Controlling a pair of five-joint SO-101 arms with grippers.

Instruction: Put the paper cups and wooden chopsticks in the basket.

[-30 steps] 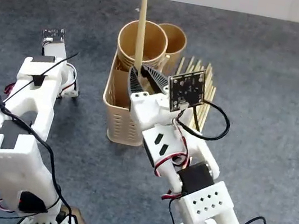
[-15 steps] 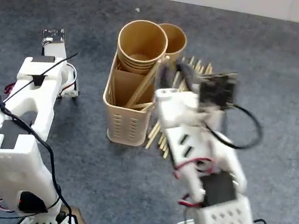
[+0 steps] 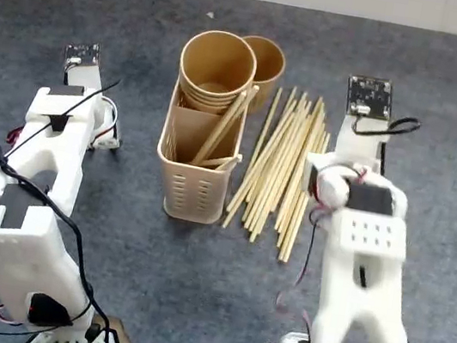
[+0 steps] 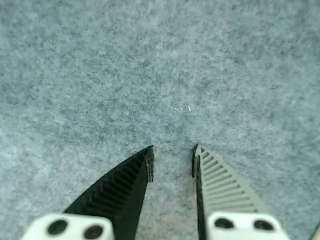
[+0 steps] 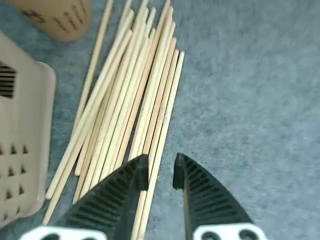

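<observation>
**High view:** basket (image 3: 175, 189) stands on the grey mat (image 3: 148, 20) between the two arms. A stack of paper cups (image 3: 217, 65) sits in its far end, and a few chopsticks (image 3: 222, 127) lean inside against it. One more cup (image 3: 268, 56) stands just behind the stack, looks to be outside the basket. The loose wooden chopsticks (image 3: 286, 167) lie in a rough fan on the mat, between the basket and the right arm (image 3: 360, 245). The left arm (image 3: 45, 151) is on the basket's other side, well apart from all of it.

**Left wrist view:** left gripper (image 4: 173, 152) points down at bare mat, its jaws parted by a small gap with nothing between them.

**Right wrist view:** right gripper (image 5: 160, 160) hangs over the near end of the chopstick fan (image 5: 135, 90), its jaws a narrow slot apart and holding nothing. One finger overlaps the outermost stick; contact can't be judged. The basket wall (image 5: 25, 150) is to the left of the fan and the lone cup (image 5: 55, 17) is beyond it, at the top left.

**Handling, my read:**
- **Sticks:** light, stiff, smooth and thin, so they'll roll or pivot in the jaws. Take one or two from the outer edge, around mid-length for balance. Pinch firmly, they won't crush.
- **Cup:** very light with a thin wall that dents easily. Pinch across the rim wall with light force.
</observation>
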